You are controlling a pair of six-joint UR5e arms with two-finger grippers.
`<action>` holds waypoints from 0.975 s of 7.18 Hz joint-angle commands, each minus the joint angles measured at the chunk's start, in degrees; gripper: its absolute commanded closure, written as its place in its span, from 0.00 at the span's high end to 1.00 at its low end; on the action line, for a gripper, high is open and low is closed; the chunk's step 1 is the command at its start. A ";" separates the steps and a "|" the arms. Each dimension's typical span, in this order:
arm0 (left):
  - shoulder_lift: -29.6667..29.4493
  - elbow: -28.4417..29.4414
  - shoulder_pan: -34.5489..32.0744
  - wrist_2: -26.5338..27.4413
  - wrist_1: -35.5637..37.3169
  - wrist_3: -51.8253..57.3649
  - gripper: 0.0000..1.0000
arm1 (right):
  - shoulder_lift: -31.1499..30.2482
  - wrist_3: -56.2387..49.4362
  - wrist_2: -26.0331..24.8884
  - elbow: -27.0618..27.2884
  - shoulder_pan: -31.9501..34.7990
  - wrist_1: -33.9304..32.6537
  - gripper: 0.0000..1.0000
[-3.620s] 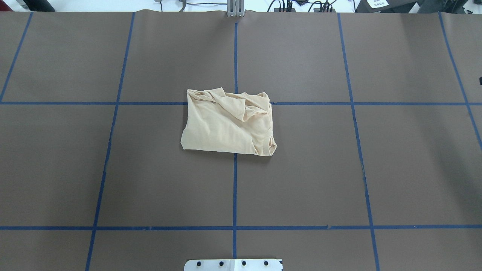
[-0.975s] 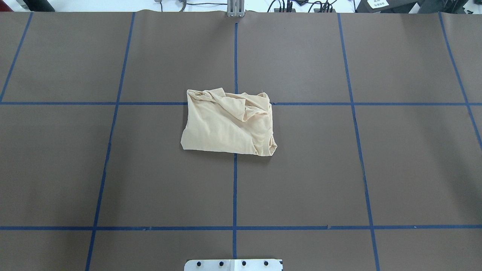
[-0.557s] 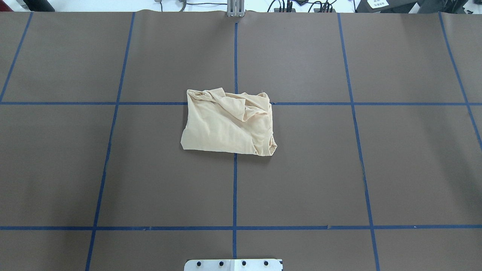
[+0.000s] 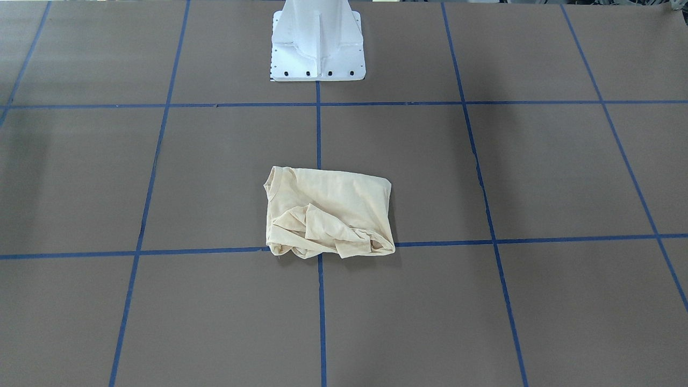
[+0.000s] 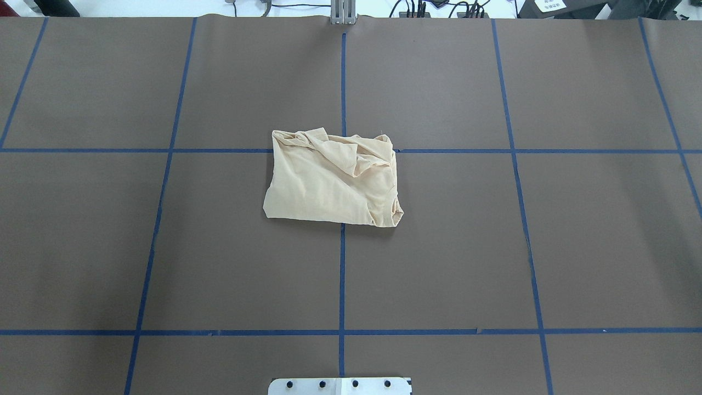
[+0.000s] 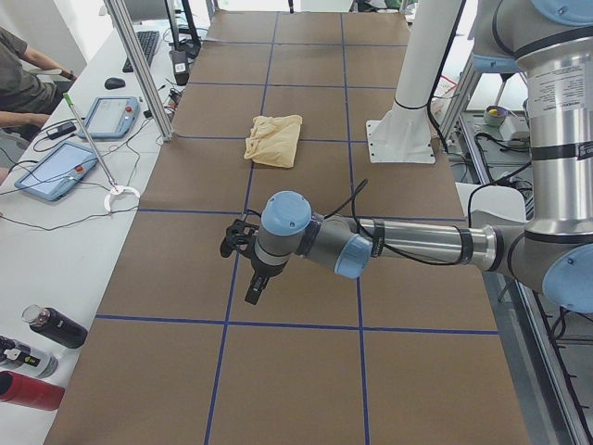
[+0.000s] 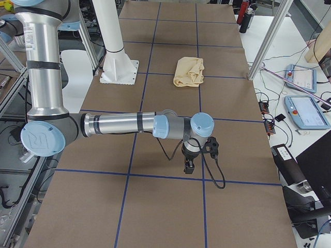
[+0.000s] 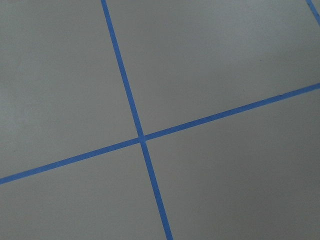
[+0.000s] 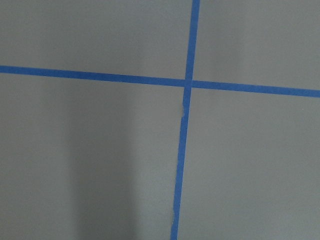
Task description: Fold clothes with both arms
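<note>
From the side views, left arm (image 6: 408,243) and right arm (image 7: 119,124); overhead, folded shirt (image 5: 332,181).

A brown sheet covers the table (image 5: 439,247), marked into large squares by blue tape lines (image 5: 341,274). Along the top edge of the overhead view, black cables (image 5: 417,8) lie on a white surface. In the left side view a white bench (image 6: 56,241) runs down the left of the frame. It carries two blue-rimmed tablets (image 6: 113,116), a keyboard (image 6: 148,44) and, at lower left, bottles (image 6: 56,326). An aluminium post (image 6: 139,69) rises at the table's edge. The light is even and the shadows soft.
</note>
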 commanded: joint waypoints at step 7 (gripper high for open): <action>-0.21 -0.18 -0.01 -0.10 0.07 0.00 0.99 | -0.05 0.39 -0.03 -0.91 -1.34 2.86 1.00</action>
